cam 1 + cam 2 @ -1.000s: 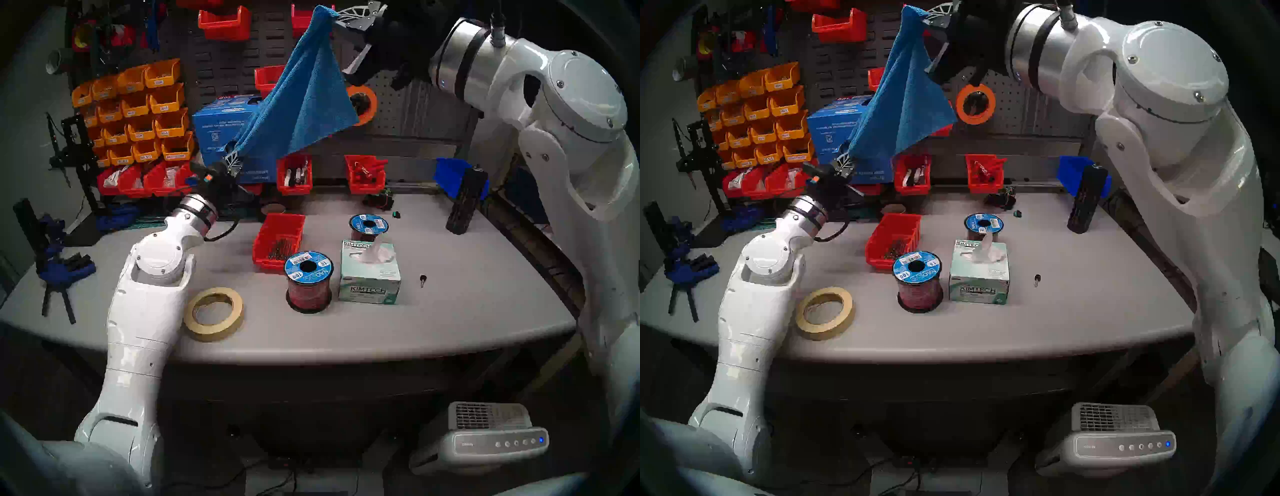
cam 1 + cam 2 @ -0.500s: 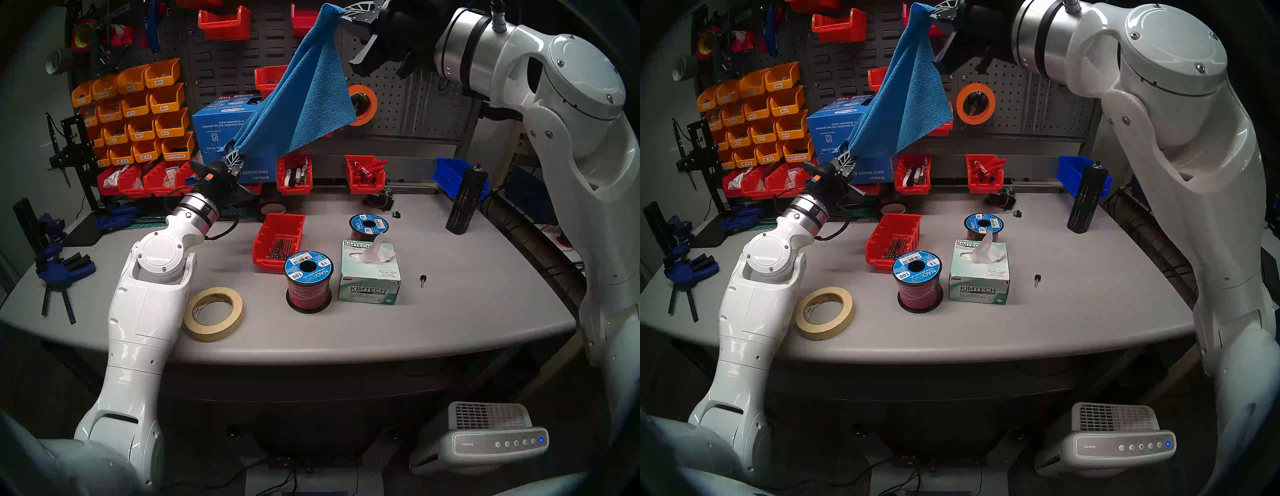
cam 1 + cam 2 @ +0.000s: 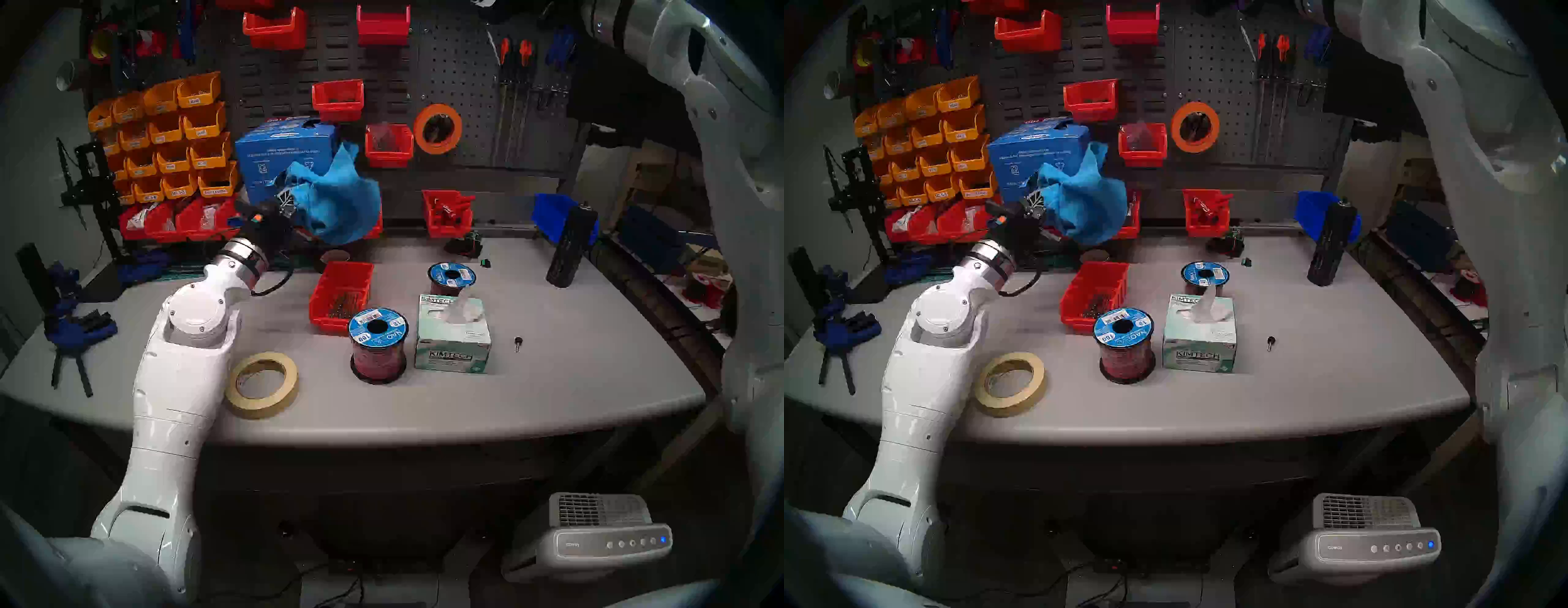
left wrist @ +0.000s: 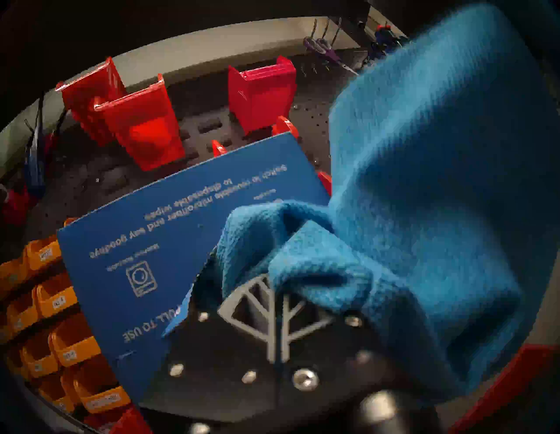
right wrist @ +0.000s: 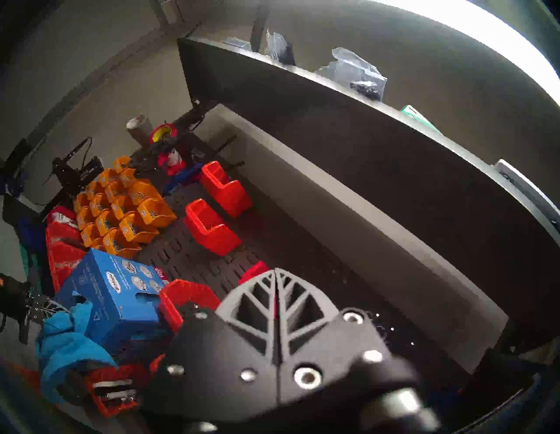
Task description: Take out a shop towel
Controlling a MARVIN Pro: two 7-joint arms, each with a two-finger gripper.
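The shop towel [image 3: 343, 208] is a bright-blue cloth hanging in a crumpled bunch in front of the blue carton [image 3: 271, 153] at the back of the bench. My left gripper [image 3: 285, 197] is shut on one end of it. In the left wrist view the fingers [image 4: 257, 303] pinch the towel [image 4: 424, 181], which drapes off to the right, with the carton [image 4: 169, 248] just behind. My right gripper [image 5: 275, 278] is high up near the shelf, out of both head views, shut with nothing between its fingers. The towel [image 5: 66, 342] and the carton [image 5: 112, 300] lie far below it.
On the grey bench stand a Kimtech tissue box [image 3: 452, 335], two wire spools [image 3: 377, 344] [image 3: 450, 278], a red parts bin [image 3: 341, 293], a masking tape roll [image 3: 262, 384] and a black cylinder [image 3: 568, 246]. Red and yellow bins line the pegboard behind.
My right gripper let go of the towel's top corner and rose up and to the right, out of the head views. The towel dropped and now hangs bunched from my left gripper.
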